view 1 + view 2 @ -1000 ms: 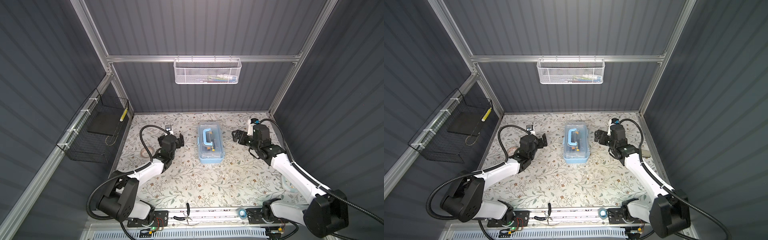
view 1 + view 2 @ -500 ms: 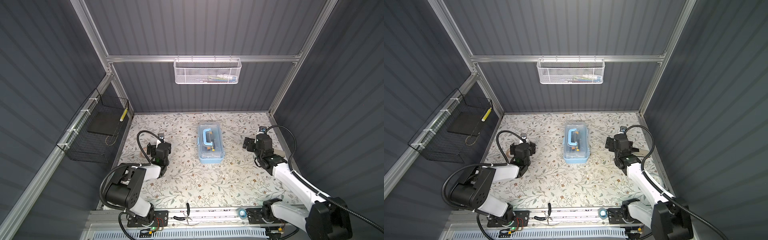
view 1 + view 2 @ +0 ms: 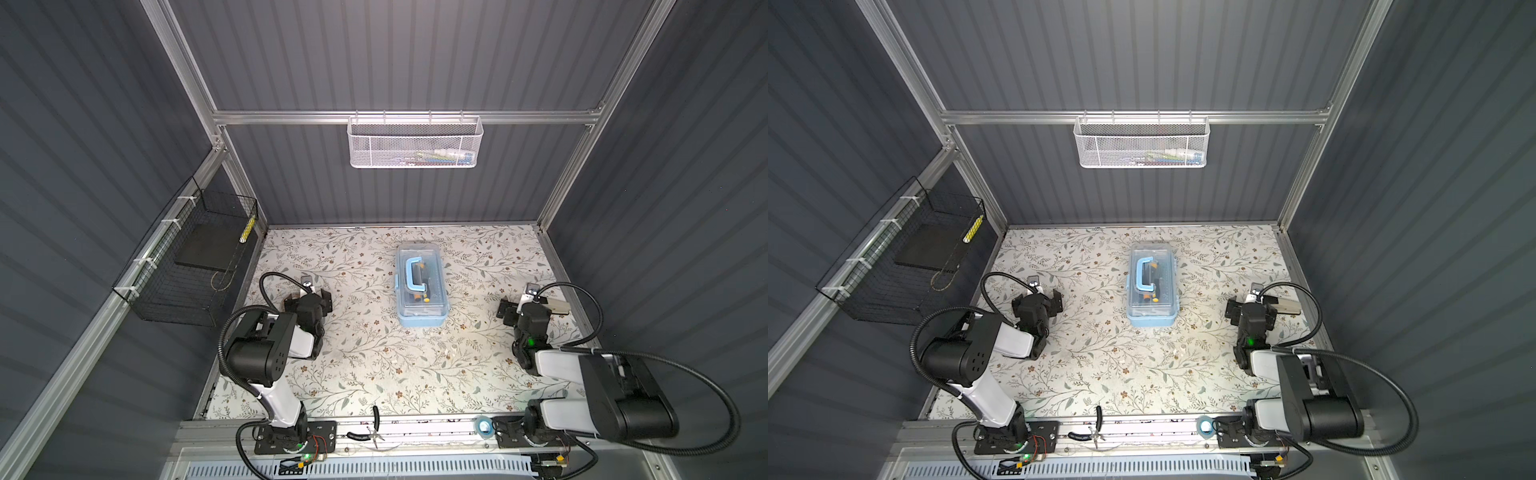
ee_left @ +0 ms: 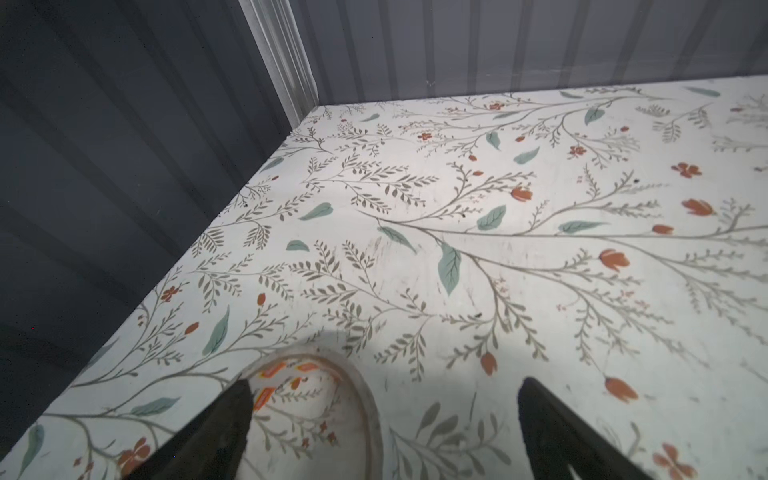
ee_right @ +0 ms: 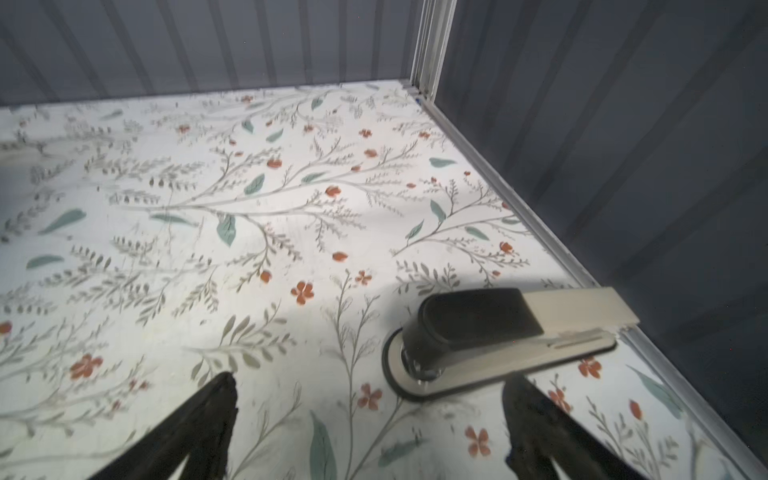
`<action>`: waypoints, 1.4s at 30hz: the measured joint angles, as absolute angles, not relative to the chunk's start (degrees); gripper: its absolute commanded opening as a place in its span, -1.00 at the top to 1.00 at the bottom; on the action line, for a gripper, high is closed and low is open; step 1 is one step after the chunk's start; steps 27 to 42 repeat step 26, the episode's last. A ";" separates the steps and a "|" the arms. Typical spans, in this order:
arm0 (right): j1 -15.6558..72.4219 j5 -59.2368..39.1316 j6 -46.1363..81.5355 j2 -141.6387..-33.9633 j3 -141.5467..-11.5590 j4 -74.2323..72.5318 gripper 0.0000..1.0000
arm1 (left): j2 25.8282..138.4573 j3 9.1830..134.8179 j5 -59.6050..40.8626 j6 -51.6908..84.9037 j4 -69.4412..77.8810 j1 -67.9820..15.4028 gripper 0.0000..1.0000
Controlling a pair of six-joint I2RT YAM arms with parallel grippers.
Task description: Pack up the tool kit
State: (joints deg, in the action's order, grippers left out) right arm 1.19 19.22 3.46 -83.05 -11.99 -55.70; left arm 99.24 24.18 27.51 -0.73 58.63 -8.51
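Our left tool [image 3: 308,300] hangs low over the left of the tabletop [image 3: 374,361] with its jaws spread wide and nothing between them. In its wrist view the left tool [image 4: 384,386] has one clear ring [image 4: 365,399] lying flat partly under one finger. Our right tool [image 3: 525,305] is released and empty as well, low at the right edge. In its wrist view the right tool [image 5: 370,380] has one black-and-beige stapler [image 5: 498,336] just beside a finger.

Between the two tools and well apart from both, the one light-blue case [image 3: 422,291] sits mid-tabletop toward the far side. Its clear lid is down and its blue handle [image 3: 415,274] lies flat. Through the lid we make out a yellow-black grip, but we cannot count the pieces inside.

We see no loose kit pieces on the tabletop, so we judge the packing done or nearly so. We cannot tell whether the latch is snapped. If it is not, the next move calls for one tool to reach in to the case's left side and press it shut.

Outward we count one pair of pliers [image 3: 374,432] on the near rail, one white mesh basket [image 3: 415,143] on the far wall and one black wire basket [image 3: 191,262] on the left wall.
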 measured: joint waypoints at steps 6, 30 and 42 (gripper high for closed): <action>-0.75 14.28 4.05 -83.59 -17.21 -55.35 -0.98 | 99.24 25.23 26.87 0.25 56.12 -8.14 -0.99; -1.17 12.78 4.51 -83.94 -17.63 -56.73 -0.98 | 99.24 25.23 26.72 0.67 55.07 -8.14 -0.99; -1.17 12.78 4.51 -83.94 -17.63 -56.73 -0.98 | 99.24 25.23 26.72 0.67 55.07 -8.14 -0.99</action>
